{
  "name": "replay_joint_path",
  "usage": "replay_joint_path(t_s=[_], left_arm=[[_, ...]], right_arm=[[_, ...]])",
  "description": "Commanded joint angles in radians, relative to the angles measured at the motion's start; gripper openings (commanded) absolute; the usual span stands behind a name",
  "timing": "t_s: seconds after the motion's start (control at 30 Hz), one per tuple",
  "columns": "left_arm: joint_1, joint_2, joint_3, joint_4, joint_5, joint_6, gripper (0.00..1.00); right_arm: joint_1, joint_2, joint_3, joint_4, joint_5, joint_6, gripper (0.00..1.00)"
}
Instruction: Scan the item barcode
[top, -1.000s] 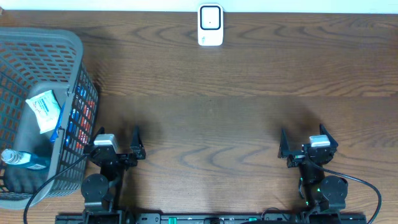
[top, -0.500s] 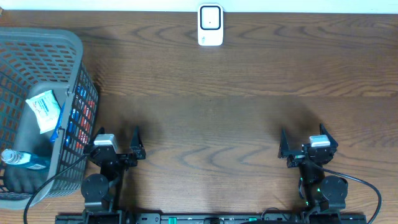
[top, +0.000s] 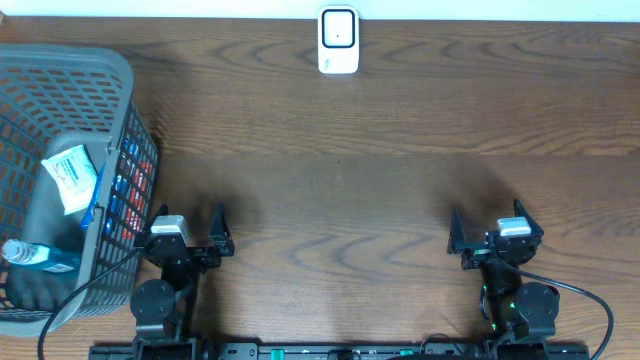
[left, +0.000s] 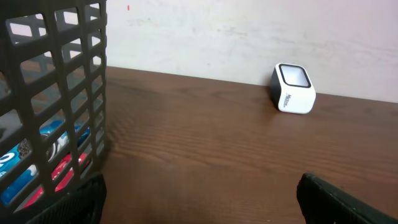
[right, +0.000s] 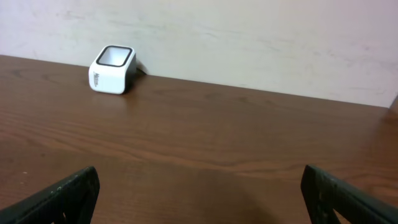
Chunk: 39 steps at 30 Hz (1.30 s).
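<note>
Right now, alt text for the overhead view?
Left tool and right tool sit open and empty at the near edge of a wooden table. A grey basket of items stands at left; a white scanner sits at the far edge.

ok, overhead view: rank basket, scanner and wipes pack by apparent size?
1. basket: by far the largest.
2-3. wipes pack and scanner: they look about alike, so no ranking. The pack lies raised inside the basket, which may inflate it.
</note>
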Motion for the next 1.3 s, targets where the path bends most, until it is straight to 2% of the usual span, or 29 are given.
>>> replay_joint_path(t_s=[0.0,0.1,0.27,0.5,0.7,0.77,0.87,1.03,1.1,1.27], left_arm=[[-0.003,-0.008,-0.030,-0.010,-0.007,0.014,0.98],[-0.004,-0.008,-0.030,-0.001,0.003,0.013,0.98],[-0.004,-0.008,-0.014,-0.010,0.181,0.005,0.98],[-0.004,0.038,0.124,-0.140,0.183,0.006,0.98],[-0.004,0.190,0.343,-0.161,0.262,0.003,0.98],[-0.004,0.266,0.442,-0.183,0.261,-0.037,0.98],[-0.004,0.396,0.634,-0.285,0.262,-0.118,0.98],[-0.004,0.573,0.953,-0.544,0.261,-0.104,0.98],[-0.003,0.601,1.011,-0.618,0.232,-0.104,0.98],[-0.003,0.625,1.063,-0.569,0.229,-0.175,0.98]], right_arm=[[0.006,0.001,-0.001,-0.005,0.005,-0.010,0.99],[0.006,0.001,-0.002,-0.005,0.005,-0.010,0.99],[0.006,0.001,-0.002,-0.005,0.005,-0.010,0.99],[0.006,0.001,-0.002,-0.005,0.005,-0.010,0.99],[0.006,0.001,-0.001,-0.005,0.005,-0.010,0.99],[0.006,0.001,-0.001,-0.005,0.005,-0.010,0.99],[0.006,0.001,-0.001,-0.005,0.005,-0.010,0.99],[0.006,0.001,-0.001,-0.005,0.005,-0.010,0.99],[0.006,0.001,-0.002,-0.005,0.005,-0.010,0.99],[0.006,0.001,-0.002,-0.005,0.005,-0.010,0.99]])
